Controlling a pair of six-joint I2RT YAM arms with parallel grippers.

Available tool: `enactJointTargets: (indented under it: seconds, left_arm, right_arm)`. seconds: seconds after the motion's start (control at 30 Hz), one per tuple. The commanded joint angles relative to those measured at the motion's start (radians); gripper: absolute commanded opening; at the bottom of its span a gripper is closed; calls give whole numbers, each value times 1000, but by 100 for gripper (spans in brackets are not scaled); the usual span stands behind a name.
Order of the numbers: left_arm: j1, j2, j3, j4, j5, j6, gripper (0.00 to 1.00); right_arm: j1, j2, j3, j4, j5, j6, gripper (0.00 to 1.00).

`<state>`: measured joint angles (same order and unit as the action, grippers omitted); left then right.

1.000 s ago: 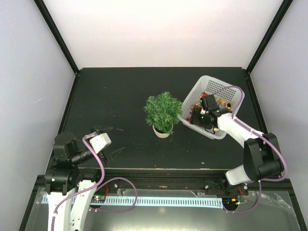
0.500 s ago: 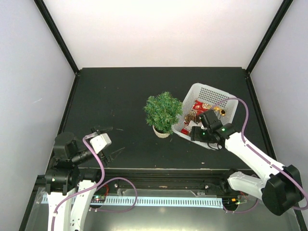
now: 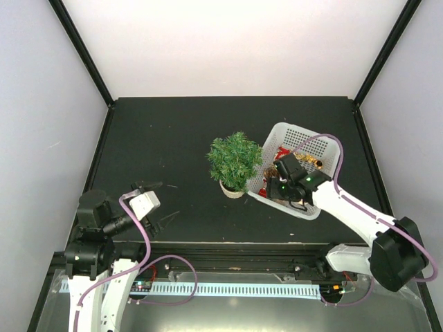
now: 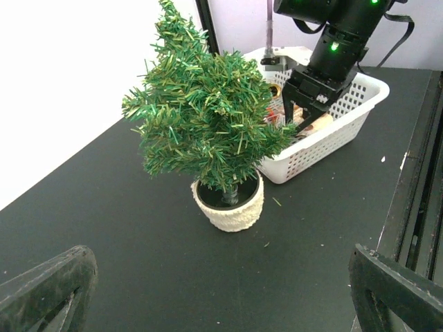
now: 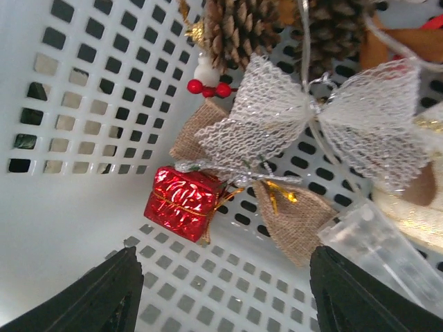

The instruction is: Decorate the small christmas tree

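The small christmas tree (image 3: 235, 159), bushy dark green in a cream-white pot (image 4: 230, 207), stands mid-table and carries no ornaments. Touching its right side is the white lattice basket (image 3: 320, 158) of ornaments. My right gripper (image 3: 272, 185) reaches down into the basket's near-left corner. In the right wrist view it (image 5: 228, 294) is open over the basket floor, nothing between its fingers. Just ahead lie a red foil gift box (image 5: 181, 203), a burlap-and-white-mesh bow (image 5: 304, 117) and pine cones (image 5: 235, 28). My left gripper (image 3: 158, 203) is open at the near left, facing the tree (image 4: 208, 117).
A clear plastic piece (image 5: 377, 249) lies by the right finger inside the basket. Black frame posts (image 3: 83, 52) and pale walls close off the table. The basket (image 4: 339, 128) sits near the right rail.
The right arm swung and its gripper moved to the basket's near-left corner. The basket shifted and turned toward the tree. The left arm stayed still.
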<state>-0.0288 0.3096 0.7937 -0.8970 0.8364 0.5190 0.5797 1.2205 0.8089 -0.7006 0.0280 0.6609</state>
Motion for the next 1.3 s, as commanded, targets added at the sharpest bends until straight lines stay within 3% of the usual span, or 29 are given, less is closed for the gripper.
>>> enactJointTargets:
  seconds: [0.0,0.27,0.47,0.63,0.93,1.27]
  left_arm:
    - [-6,15,0,18,-15,-20,99]
    - [-6,34,0,16,-13,-21,99]
    - [-8,50,2,17,-15,-22,99]
    - [-7,55,2,19,-18,-27,99]
    - [-9,52,2,22,-29,-32,99]
    - [-14,48,-3,30,-37,-39,99]
  right_arm:
    - [28,13,-22,46,-36,18,66]
    - [131,-98,-140,25,-53,81,62]
    - [330,-177,-139,-115,39,229,61]
    - [352,-231,-107,-184,181,287,62]
    - [192,-47,-27,-196,314,293,67]
    - [-35,-84,-54,-248,358,341,70]
